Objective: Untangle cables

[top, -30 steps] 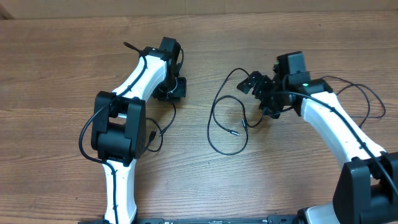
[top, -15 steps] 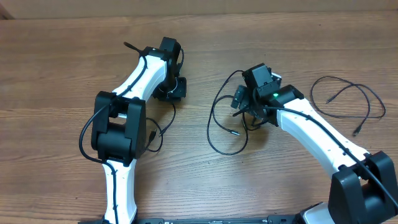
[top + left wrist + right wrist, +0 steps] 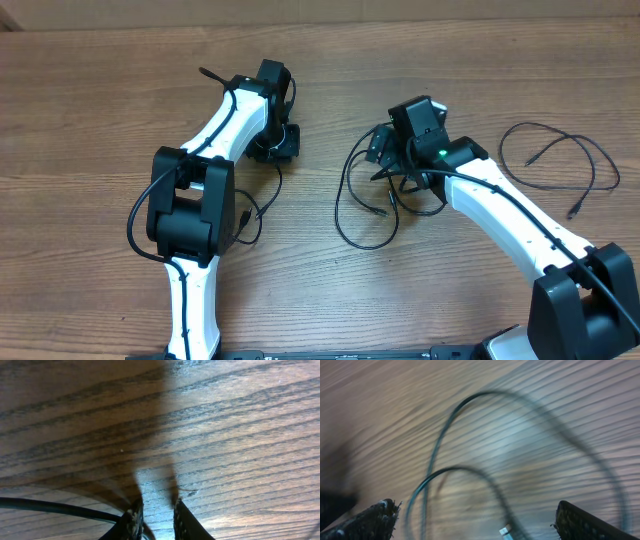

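overhead view: 1 cable (image 3: 575, 137) lies apart at the far right. another lies at left under the left gripper. the rest lie looped together at centre under the right gripper (image 3: 475, 510), jaws wide. left gripper (image 3: 156, 517) is narrow, hold unclear. judged about half done.

Beneath the right claw (image 3: 477, 520) the table (image 3: 380, 420) is matt brown wood with fine grain, the thin black cables (image 3: 438, 442) look smooth and rubbery, its black fingers (image 3: 375, 520) rough-edged, its arm shell (image 3: 520, 215) glossy white plastic.
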`<state>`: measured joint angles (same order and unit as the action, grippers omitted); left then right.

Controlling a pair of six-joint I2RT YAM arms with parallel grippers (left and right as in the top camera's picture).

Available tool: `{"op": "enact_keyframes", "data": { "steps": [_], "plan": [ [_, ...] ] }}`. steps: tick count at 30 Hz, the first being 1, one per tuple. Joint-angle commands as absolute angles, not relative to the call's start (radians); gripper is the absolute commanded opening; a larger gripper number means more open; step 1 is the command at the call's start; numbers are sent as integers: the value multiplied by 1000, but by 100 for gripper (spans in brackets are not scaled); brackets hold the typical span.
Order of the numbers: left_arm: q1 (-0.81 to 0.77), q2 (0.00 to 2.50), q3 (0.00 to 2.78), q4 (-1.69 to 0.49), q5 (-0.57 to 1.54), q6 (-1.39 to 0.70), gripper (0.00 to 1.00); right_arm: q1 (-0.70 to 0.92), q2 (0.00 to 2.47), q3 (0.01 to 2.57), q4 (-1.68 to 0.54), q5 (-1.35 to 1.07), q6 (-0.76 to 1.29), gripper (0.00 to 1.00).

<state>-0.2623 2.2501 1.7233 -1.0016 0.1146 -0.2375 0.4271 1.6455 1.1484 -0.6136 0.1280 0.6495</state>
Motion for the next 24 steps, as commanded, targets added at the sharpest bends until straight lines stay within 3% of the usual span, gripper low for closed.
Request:
{"op": "enact_keyframes", "data": {
  "steps": [1, 10, 15, 24],
  "plan": [
    [-263, 2255, 1717, -1002, 101, -251, 22, 455, 1670, 1166, -608, 5, 619, 100],
    [-263, 2255, 1717, -1001, 101, -251, 22, 561, 1830, 1167, -612, -3, 619, 100],
    [-263, 2255, 1717, -1000, 101, -251, 22, 600, 1843, 1193, -608, -3, 619, 86],
    [-263, 2255, 1717, -1000, 101, -251, 22, 623, 1843, 1199, -643, -74, 568, 85]
  ]
}}
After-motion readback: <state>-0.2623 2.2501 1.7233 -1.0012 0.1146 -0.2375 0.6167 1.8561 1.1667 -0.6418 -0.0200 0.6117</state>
